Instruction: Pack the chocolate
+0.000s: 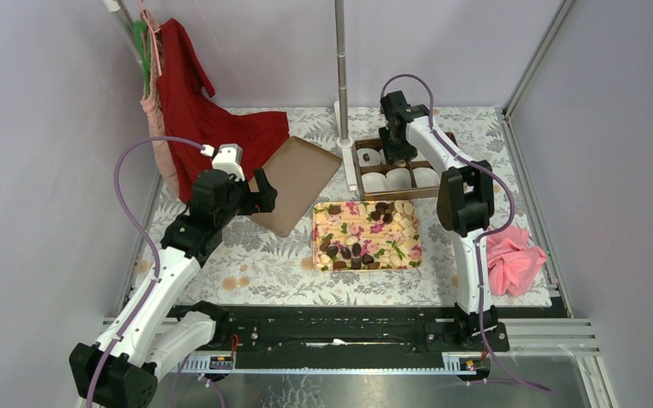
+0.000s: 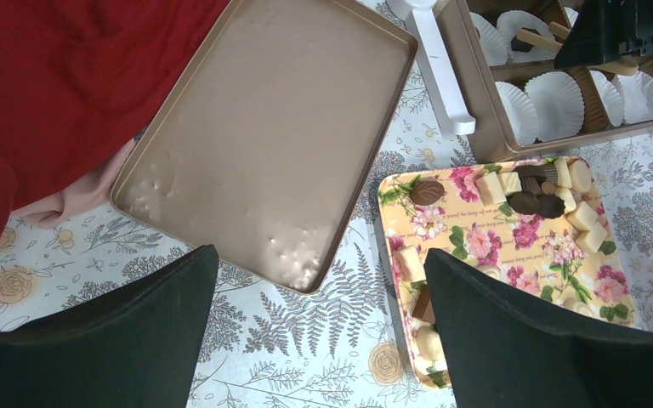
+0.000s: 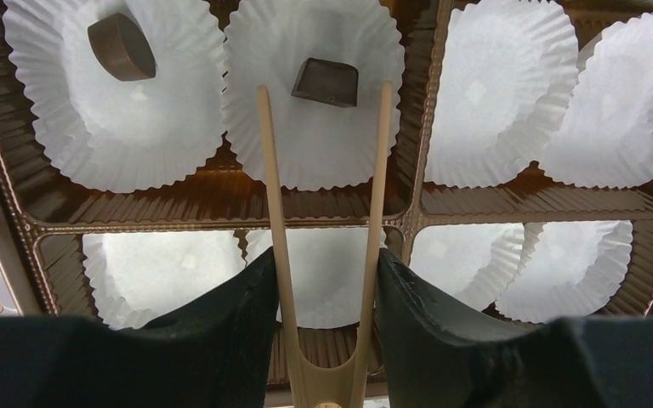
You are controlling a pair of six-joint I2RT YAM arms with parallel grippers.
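Note:
Dark brown chocolate pieces (image 1: 355, 251) lie with pale pieces on a floral tray (image 1: 366, 269), which also shows in the left wrist view (image 2: 510, 246). My right gripper (image 3: 323, 263) is shut on beige tongs (image 3: 272, 187) above a brown box (image 1: 359, 174) of white paper cups (image 3: 485, 93). The tong tips stand apart and empty. A squarish chocolate (image 3: 326, 82) lies in the cup just beyond them, and a round chocolate (image 3: 121, 47) lies in the cup to its left. My left gripper (image 2: 319, 263) is open and empty above the left edge of the box lid.
The brown box lid (image 1: 293, 183) lies tilted left of the tray. A red cloth (image 1: 204, 110) hangs at the back left. A pink cloth (image 1: 514, 259) lies by the right arm. A metal pole (image 1: 340, 59) stands left of the box.

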